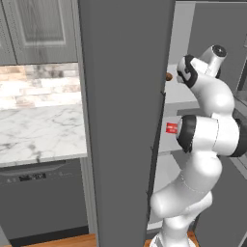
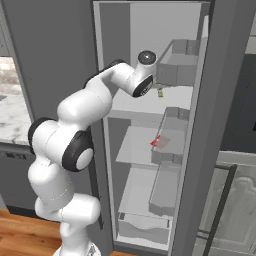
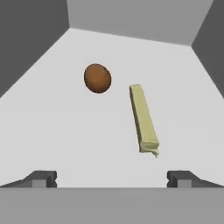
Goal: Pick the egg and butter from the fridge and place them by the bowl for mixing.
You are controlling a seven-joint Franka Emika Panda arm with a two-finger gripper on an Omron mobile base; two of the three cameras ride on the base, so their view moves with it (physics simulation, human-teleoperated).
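1. Left base view: a marble surface (image 1: 38, 130) lies left of the open fridge (image 1: 125, 120); the egg (image 1: 169, 76) peeks past its door.
2. Right base view: a red packet (image 2: 159, 142) lies on a lower shelf (image 2: 137, 147).
3. Hand view: the pincer (image 3: 112, 179) stands wide open and empty; egg (image 3: 97, 78) and butter (image 3: 143, 117) lie apart on the pale shelf.

The white arm (image 2: 75, 135) reaches into the open fridge (image 2: 150, 30), its wrist over an upper shelf. A small red packet (image 2: 156, 142) lies on the middle shelf (image 2: 135, 150). Marble bench (image 2: 10, 117) sits at left, above the wood floor (image 2: 25, 235).
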